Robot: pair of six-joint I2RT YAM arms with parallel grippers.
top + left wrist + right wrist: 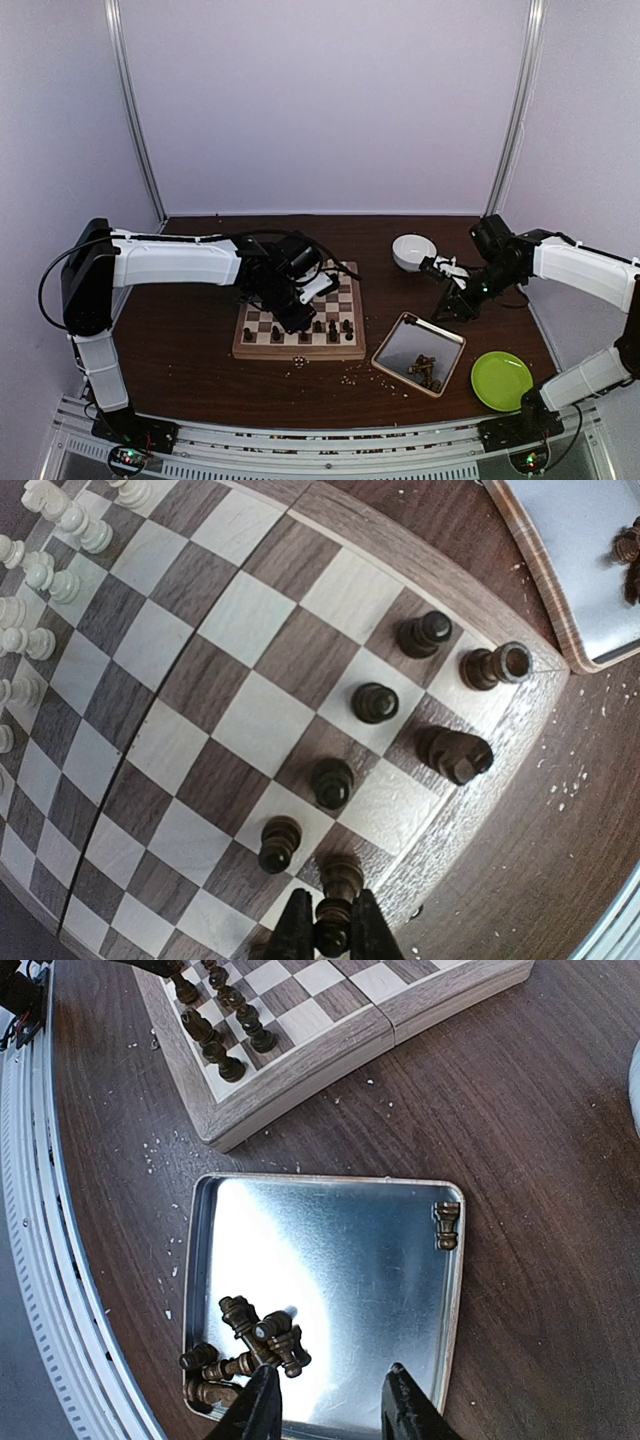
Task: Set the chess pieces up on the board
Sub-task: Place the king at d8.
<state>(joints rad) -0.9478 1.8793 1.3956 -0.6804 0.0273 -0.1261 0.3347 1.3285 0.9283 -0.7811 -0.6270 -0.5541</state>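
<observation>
The board (pixel 250 720) lies under my left gripper (pixel 332 932), which is shut on the top of a dark chess piece (pixel 342 880). That piece stands upright over a dark square in the row by the board's edge. Several other dark pieces (pixel 375 702) stand nearby, and cream pieces (pixel 50 575) line the far side. My right gripper (pixel 330 1385) hangs open over the metal tray (pixel 400 1260) with nothing between its fingers. A heap of dark pieces (pixel 250 1340) lies by its left finger, and one piece (pixel 447 1225) lies alone at the tray's far edge.
From above, the board (pixel 300 350) sits left of centre and the tray (pixel 400 345) lies to its right. A white bowl (pixel 413 250) stands behind the tray and a green plate (pixel 500 380) lies at the near right. Pale crumbs (pixel 350 372) dot the table.
</observation>
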